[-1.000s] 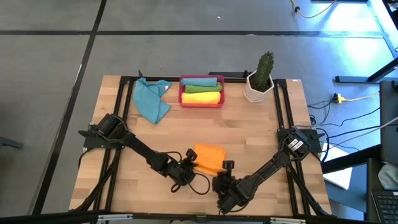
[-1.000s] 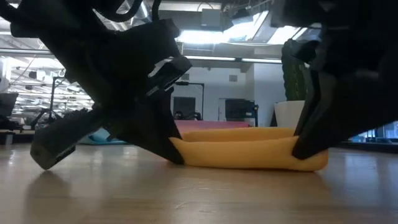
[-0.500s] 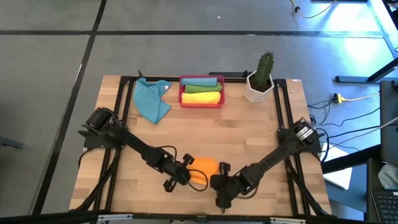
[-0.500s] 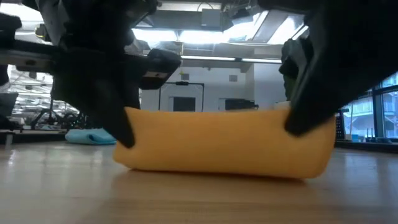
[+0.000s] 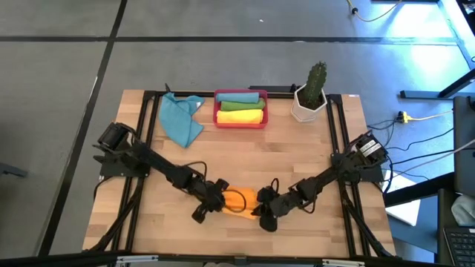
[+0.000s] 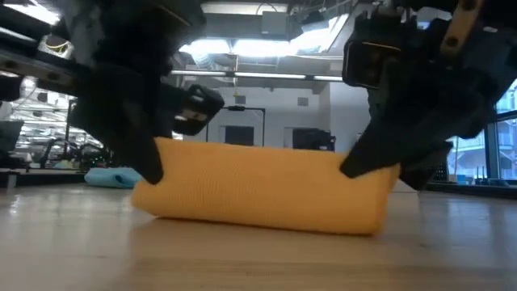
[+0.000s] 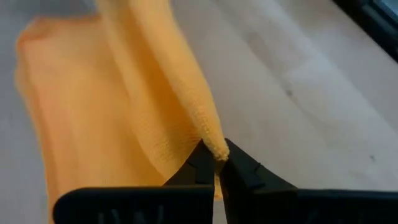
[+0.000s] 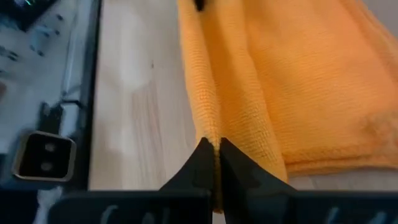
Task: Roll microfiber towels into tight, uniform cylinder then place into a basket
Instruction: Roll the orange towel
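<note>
An orange microfiber towel [image 5: 239,200] lies near the table's front edge, its near part raised between my two grippers. My left gripper [image 5: 220,200] is shut on its left end and my right gripper [image 5: 261,205] on its right end. In the low view the towel [image 6: 258,190] stands as a low wall between them. The red basket [image 5: 240,109] at the far edge holds a green and a yellow rolled towel. A teal towel [image 5: 180,119] lies loose to the basket's left. My left gripper pinches the raised edge of the orange towel at its left end [image 7: 215,147] between its two fingertips, slanting down from the left. The edge is held off the wood; the towel's lower part [image 6: 242,217] rests on the table. My right gripper pinches a folded ridge of the towel at its right end [image 8: 211,134] between its two fingertips, slanting down from the right. The ridge runs away from the fingers, and the cloth beside it [image 8: 311,93] lies spread on the table.
A white pot with a cactus [image 5: 309,95] stands at the far right, next to the basket. Black frame rails [image 5: 338,141] run along the table's sides. Bare wood [image 5: 245,156] lies between the orange towel and the basket.
Both grippers have tipped and rolled and shifted a little, holding the towel throughout. The towel, flat a second ago, has had its gripped edge lifted and turned over, so it now stands bunched and narrower; its lower part has stayed on the table.
</note>
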